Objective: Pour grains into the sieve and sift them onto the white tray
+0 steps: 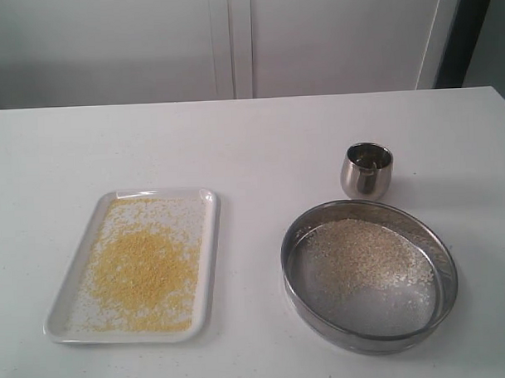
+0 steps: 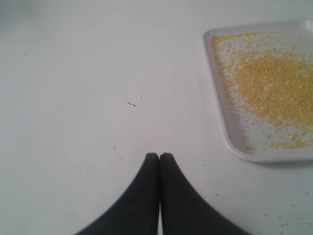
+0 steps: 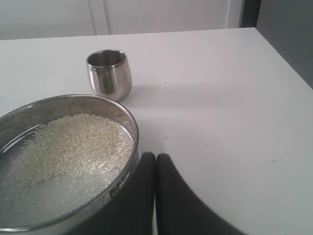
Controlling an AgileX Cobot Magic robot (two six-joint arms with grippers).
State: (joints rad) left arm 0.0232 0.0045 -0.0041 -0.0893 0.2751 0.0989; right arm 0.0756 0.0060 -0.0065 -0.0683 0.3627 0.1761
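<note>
Left claw point(image 2: 159, 155) and right claw point(image 3: 156, 156) are pinched together, empty. Fine golden grains point(image 1: 143, 272) cover the white tray point(image 1: 211, 240), left; coarser pale ones lie in the sieve point(image 1: 370, 344), right.

1 steel cup point(image 1: 367, 172) upright on table point(image 1: 234, 144) (white).

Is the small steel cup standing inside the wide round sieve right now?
No, the small rounded steel cup stands on the white table outside the rim of the wide round steel sieve.
</note>
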